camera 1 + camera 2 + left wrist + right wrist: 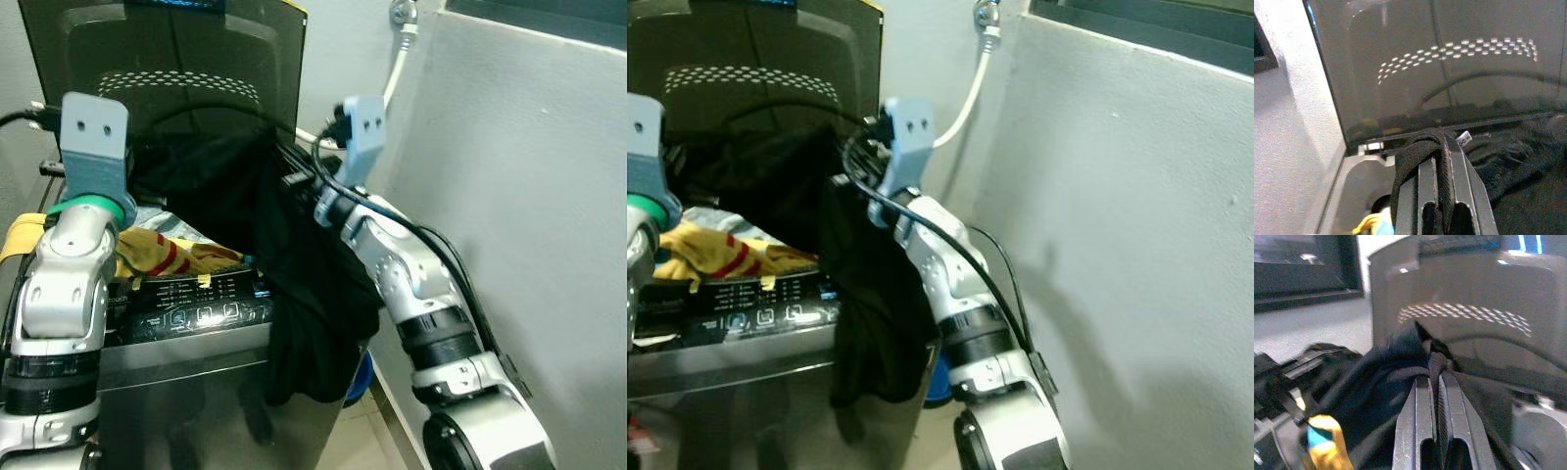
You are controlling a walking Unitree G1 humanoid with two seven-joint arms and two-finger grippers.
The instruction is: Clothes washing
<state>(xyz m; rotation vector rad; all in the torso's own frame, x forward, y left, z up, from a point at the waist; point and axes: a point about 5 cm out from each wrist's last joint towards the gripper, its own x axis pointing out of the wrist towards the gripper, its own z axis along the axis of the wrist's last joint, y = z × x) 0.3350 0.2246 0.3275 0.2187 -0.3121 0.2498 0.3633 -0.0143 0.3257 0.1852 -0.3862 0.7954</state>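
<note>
A black garment hangs over the top-loading washing machine, and its lower part trails down past the machine's front right corner. My left gripper is shut on a black band of this garment, above the left side of the tub opening. My right gripper is shut on another fold of it, near the machine's right rear corner. Between the two grippers the cloth sags. A yellow cloth with red stripes lies on the tub's front rim, behind the control panel.
The dark tinted lid stands upright behind the tub. A white hose runs down the wall behind. A grey wall stands close on the right. A blue object sits on the floor beside the machine.
</note>
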